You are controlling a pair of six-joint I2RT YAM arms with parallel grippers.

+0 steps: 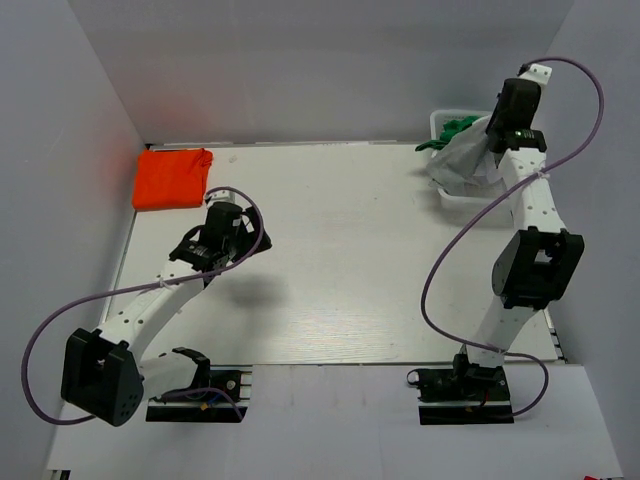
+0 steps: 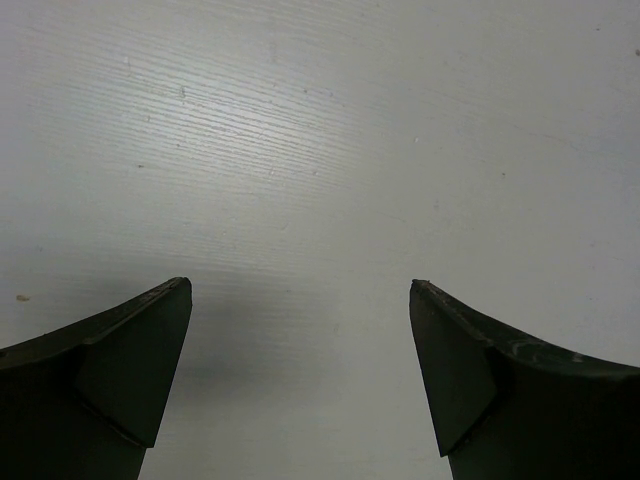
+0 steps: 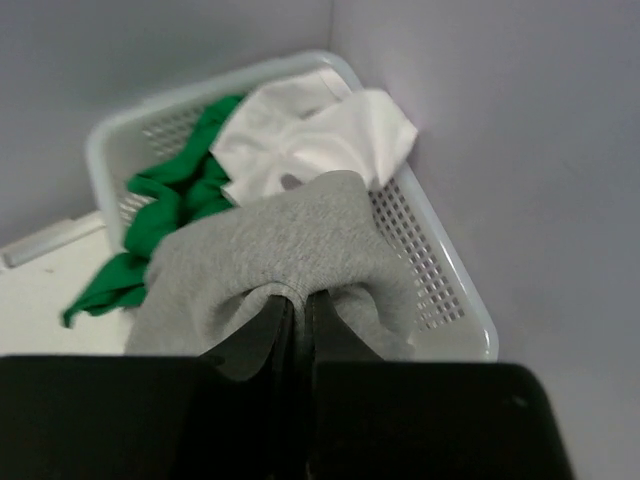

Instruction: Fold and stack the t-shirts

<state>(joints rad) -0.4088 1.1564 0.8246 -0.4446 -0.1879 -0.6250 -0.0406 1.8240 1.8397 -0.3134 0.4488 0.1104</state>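
Observation:
A folded bright orange t-shirt (image 1: pixel 172 178) lies at the far left of the table. My right gripper (image 3: pixel 300 300) is shut on a grey t-shirt (image 3: pixel 280 250) and holds it lifted above the white mesh basket (image 3: pixel 440 270); the shirt hangs from the gripper in the top view (image 1: pixel 462 152). A green t-shirt (image 3: pixel 170 205) and a white t-shirt (image 3: pixel 310 135) lie in the basket. My left gripper (image 2: pixel 300 300) is open and empty over bare table; in the top view it (image 1: pixel 222 222) sits just below and right of the orange shirt.
The basket (image 1: pixel 455 198) stands at the far right corner by the walls. Grey walls enclose the table at back, left and right. Purple cables loop from both arms.

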